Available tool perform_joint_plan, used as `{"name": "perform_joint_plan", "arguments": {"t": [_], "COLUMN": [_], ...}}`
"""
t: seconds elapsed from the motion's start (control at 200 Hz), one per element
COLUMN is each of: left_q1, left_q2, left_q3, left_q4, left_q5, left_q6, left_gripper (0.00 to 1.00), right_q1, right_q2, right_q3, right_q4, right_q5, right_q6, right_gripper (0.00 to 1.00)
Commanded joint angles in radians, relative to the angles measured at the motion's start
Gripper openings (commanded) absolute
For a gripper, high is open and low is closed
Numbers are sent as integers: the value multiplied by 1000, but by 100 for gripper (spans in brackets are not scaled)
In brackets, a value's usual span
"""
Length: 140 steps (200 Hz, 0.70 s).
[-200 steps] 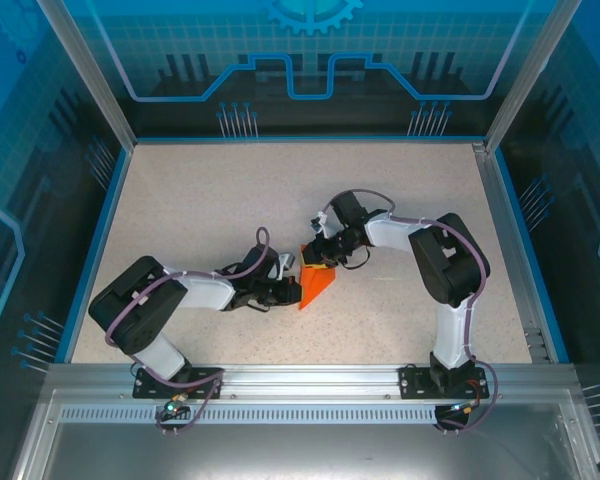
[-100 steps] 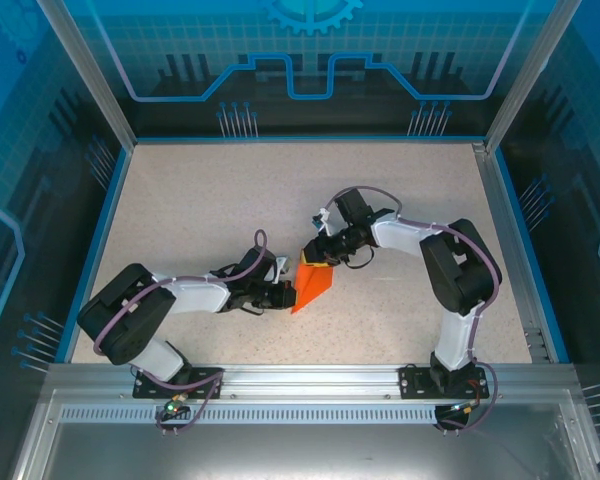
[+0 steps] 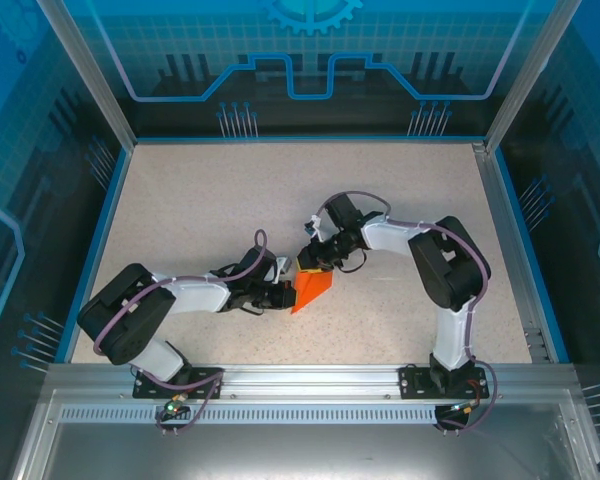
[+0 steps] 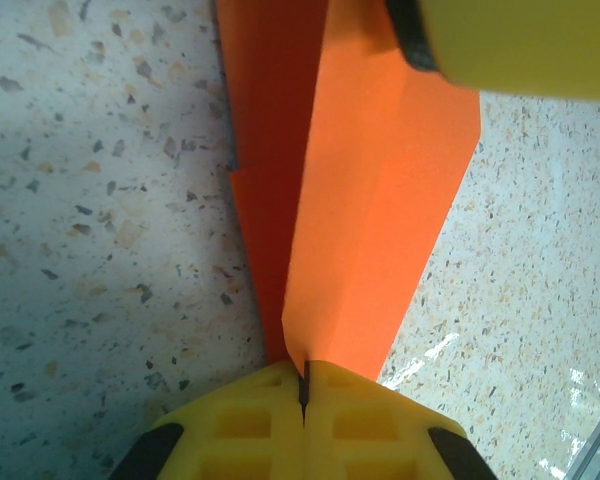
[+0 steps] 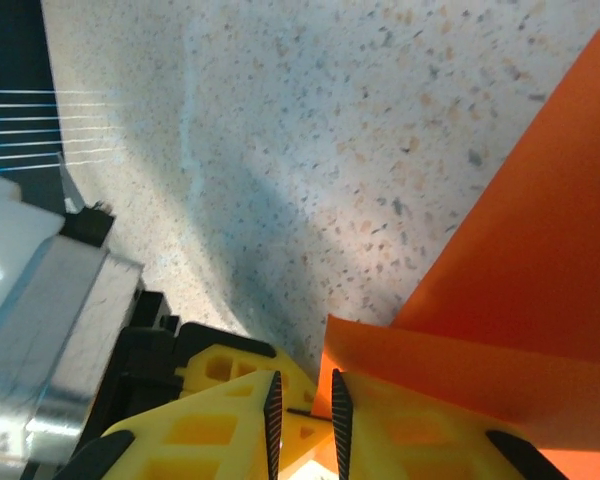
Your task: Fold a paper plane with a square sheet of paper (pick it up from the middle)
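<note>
The square sheet of paper (image 3: 311, 288) is folded into a narrow orange wedge and held just above the table's middle. My left gripper (image 3: 287, 294) comes in from the left. In the left wrist view its yellow jaws (image 4: 305, 378) are shut on the pointed end of the sheet (image 4: 365, 210), whose flaps spread away from them. My right gripper (image 3: 314, 264) reaches in from the far side at the sheet's wide end. Its pads (image 5: 302, 408) stand a narrow gap apart, and an orange flap (image 5: 500, 300) lies behind the right finger, reaching into that gap.
The speckled tabletop (image 3: 230, 200) spreads open on all sides of the paper. Blue-edged enclosure walls (image 3: 108, 200) ring it, and a metal rail (image 3: 310, 378) runs along the near edge by the arm bases. The right gripper's yellow finger (image 4: 520, 40) crowds the sheet's far end.
The left gripper and the paper have shifted slightly left and nearer. The right gripper has followed, drifting left toward the sheet's wide end. The left jaws stay shut on the paper.
</note>
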<state>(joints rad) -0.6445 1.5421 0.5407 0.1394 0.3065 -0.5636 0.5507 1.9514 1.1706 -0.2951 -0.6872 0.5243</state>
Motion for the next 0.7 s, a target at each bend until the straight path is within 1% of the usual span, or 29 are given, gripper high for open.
{"name": "perform_joint_plan", "arguments": {"t": [0.0,0.085,0.36,0.57,0.695], "left_q1": [-6,-7,-7,-7,-7], "left_q2": [29,29,41,48,44], "left_q3": [2,-1,2,7,12], "left_q4": [-108,-114,-121,-127,-133], "left_q5": [-26,-25,-12,-4,10], "left_q6": [36,37,39,39,40], "left_gripper": [0,0,0,0,3], "right_q1": [6,-1,-9,-11,-11], "right_q2": [35,50,84,91,99], "right_q3": [24,24,31,27,16], "right_q4": [-32,-42,-32,-79,-88], "right_q5": [74,111,107,167,183], "right_q6": [15,20,19,8,0], "right_gripper": [22,21,20,19,19]}}
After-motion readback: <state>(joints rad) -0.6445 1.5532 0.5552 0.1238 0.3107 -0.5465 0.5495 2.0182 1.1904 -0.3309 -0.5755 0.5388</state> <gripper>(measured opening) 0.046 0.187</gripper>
